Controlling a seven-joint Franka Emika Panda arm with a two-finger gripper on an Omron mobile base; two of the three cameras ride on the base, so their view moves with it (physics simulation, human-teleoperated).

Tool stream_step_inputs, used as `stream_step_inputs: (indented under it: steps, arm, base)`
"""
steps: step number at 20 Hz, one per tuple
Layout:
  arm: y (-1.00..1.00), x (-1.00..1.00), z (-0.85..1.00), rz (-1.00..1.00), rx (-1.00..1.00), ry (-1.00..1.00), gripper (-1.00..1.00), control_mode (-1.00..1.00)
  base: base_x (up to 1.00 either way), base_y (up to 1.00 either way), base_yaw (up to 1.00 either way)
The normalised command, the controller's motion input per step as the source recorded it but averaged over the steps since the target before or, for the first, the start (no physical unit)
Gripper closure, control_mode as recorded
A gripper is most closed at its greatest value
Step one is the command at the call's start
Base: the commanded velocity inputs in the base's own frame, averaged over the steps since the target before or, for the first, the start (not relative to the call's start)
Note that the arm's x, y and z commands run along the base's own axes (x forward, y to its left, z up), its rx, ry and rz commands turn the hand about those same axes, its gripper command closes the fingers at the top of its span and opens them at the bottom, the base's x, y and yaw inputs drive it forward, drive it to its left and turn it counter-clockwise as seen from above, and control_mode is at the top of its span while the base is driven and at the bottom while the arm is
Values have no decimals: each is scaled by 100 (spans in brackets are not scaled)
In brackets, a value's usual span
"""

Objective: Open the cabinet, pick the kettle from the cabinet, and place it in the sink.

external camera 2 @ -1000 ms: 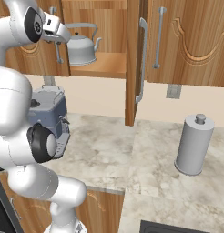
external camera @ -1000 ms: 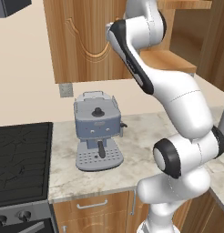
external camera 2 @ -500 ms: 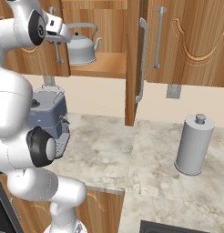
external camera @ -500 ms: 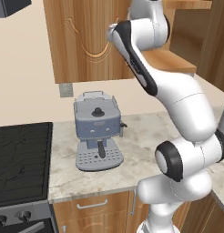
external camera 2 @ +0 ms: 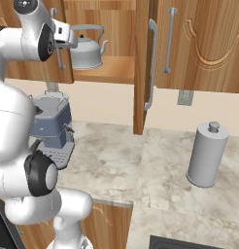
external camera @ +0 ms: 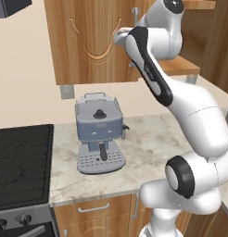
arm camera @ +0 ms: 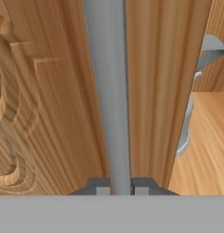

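Gripper: the gripper (arm camera: 117,187) is seen closed on the silver bar handle (arm camera: 109,91) of the left cabinet door (external camera: 90,39); in the hand view one dark fingertip (arm camera: 101,187) sits on each side of the bar, touching it.
Arm: the white arm (external camera: 180,99) is raised from the base to the height of the cabinet (external camera 2: 189,44), its hand held at the handle of the left door.
Worktop: a marbled beige worktop (external camera 2: 116,170) is seen below the cabinet; a blue-grey coffee machine (external camera: 99,132) stands on it against the wall, beside the black stovetop (external camera: 21,162).
Canister: a tall grey cylinder with a knob (external camera 2: 206,154) stands upright on the worktop, well apart from the coffee machine.
Sink: a dark edge of the sink (external camera 2: 189,242) is cut off at the bottom of the right base view.
Right door: one door (external camera 2: 142,63) is swung out edge-on toward the camera, its long silver handle (external camera 2: 150,63) facing right.
Kettle: the kettle (external camera 2: 86,48) stands upright on the wooden shelf (external camera 2: 109,70) inside the opened cabinet, spout pointing right, arched handle on top; it is not touched by the gripper. In the hand view a sliver of it (arm camera: 191,109) is seen past the edge of the left door.
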Motion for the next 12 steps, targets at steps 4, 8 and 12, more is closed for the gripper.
stream_step_inputs:
  steps: [4,8,12]
  arm:
    - [32,-26,0,1,0,0,100,-100]
    - [28,-30,0,0,0,0,100,-100]
    - [24,-35,0,0,0,0,100,-100]
  base:
    - [0,0,0]
    - [0,0,0]
    - [0,0,0]
